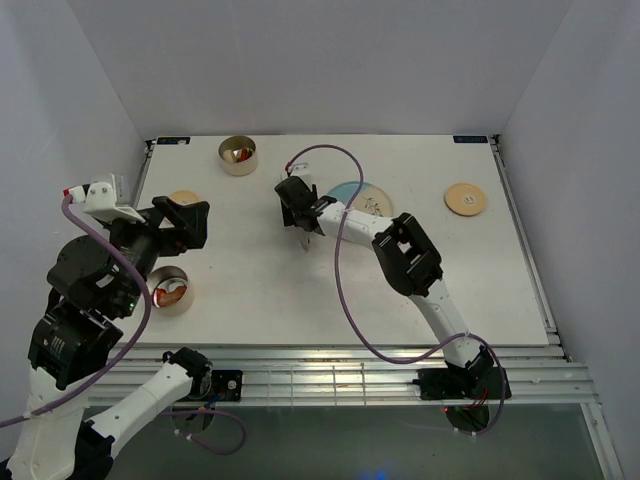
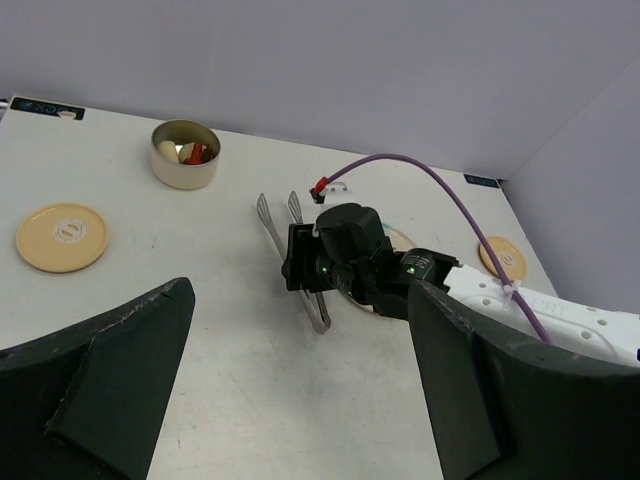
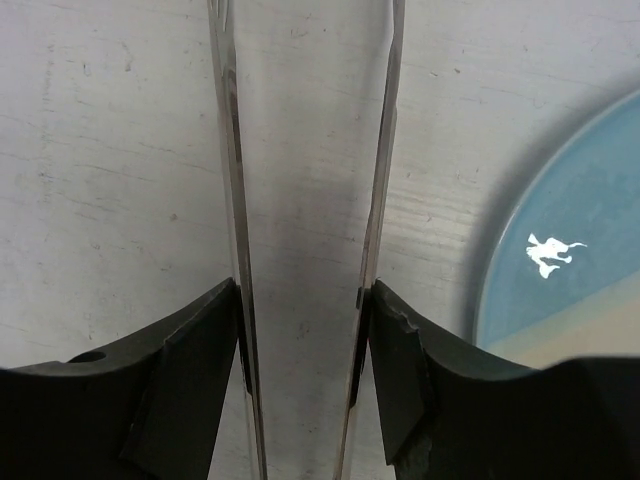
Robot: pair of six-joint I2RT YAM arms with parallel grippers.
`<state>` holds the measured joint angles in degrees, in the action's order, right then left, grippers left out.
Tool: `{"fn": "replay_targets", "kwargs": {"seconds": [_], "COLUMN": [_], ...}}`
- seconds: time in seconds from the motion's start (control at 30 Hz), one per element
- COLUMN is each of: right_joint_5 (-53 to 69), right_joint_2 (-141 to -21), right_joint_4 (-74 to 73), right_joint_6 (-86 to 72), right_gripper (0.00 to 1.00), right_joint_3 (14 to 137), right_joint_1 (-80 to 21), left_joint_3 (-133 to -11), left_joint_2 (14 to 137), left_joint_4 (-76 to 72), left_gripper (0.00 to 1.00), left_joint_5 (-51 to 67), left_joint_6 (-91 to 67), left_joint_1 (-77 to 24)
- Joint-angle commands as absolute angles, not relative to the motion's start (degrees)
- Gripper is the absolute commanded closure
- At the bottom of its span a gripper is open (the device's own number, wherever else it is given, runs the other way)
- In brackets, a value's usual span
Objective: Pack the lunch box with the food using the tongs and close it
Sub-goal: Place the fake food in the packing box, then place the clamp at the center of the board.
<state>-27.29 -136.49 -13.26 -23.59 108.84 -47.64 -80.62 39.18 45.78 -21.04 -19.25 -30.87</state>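
While the left gripper [image 1: 186,226] hangs over the left side of the table [image 1: 250,270], its two fingers are spread wide apart and hold nothing.

The right gripper [image 3: 303,290] is out over the middle of the table. It is pinching the tongs [image 3: 229,150]. One finger [image 3: 170,380] sits against the outside of one thin arm, and the other finger sits against the outside of the other arm. The two arms of the tongs stand a little apart, with bare table showing between them. The joined end sticks out behind the gripper, toward the near edge. I cannot tell if the tips touch the table.

The plate [image 3: 570,200] lies just to the right of the tongs. It is part blue and part cream, and the right arm covers part of it.

The lunch box is in pieces, and both tins are open. The far tin [image 1: 238,155] stands at the back of the table, with some food [image 2: 190,152] in it, red and pale bits. The near tin [image 1: 170,291] stands by the left arm and shows something orange-red inside. The left lid [image 2: 62,237] lies flat between the two tins, beside the left gripper. The right lid [image 1: 465,198] lies flat far off on the right, past the plate.
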Motion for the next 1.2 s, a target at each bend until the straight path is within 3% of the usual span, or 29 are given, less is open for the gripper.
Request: {"fn": "replay_targets", "kwargs": {"seconds": [0.0, 0.1, 0.2, 0.27, 0.47, 0.7, 0.8, 1.17], "right_joint_5": [-29.97, -28.92, -28.21, -27.95, -21.2, -16.45, -7.76, -2.19], "right_joint_2": [-134.92, -134.38, -133.95, -131.67, -116.83, -99.78, -96.52, -100.63], "right_joint_4": [-9.76, -8.44, -7.83, -7.65, -7.13, -6.15, -3.35, -3.51], "right_joint_6": [-24.26, -23.82, -22.07, -19.88, -8.8, -1.94, -0.36, 2.81], "right_gripper": [0.42, 0.42, 0.54, 0.55, 0.58, 0.59, 0.59, 0.57], "right_joint_3": [106.79, 105.38, 105.12, 104.77, 98.81, 84.04, 75.43, 66.62], "right_joint_1": [-48.25, -48.25, -48.34, -48.16, -43.43, -28.78, -20.87, -12.31], "left_joint_3": [-79.37, -78.58, -78.14, -78.05, -76.03, -70.32, -64.7, -53.01], "left_joint_2": [41.13, 42.01, 42.62, 43.06, 44.03, 43.33, 42.89, 44.92], "left_joint_4": [44.13, 43.51, 42.81, 42.54, 40.17, 33.86, 27.28, 19.34], "left_gripper": [0.02, 0.02, 0.02, 0.02, 0.02, 0.02, 0.02, 0.02], "left_joint_5": [-19.6, -19.43, -19.25, -18.99, -16.62, -9.96, -3.63, 3.43], "left_joint_6": [-20.56, -21.18, -21.44, -21.71, -22.67, -24.7, -25.92, -27.95], "left_joint_1": [-31.03, -31.03, -31.03, -31.03, -31.03, -31.03, -31.03, -31.03]}}
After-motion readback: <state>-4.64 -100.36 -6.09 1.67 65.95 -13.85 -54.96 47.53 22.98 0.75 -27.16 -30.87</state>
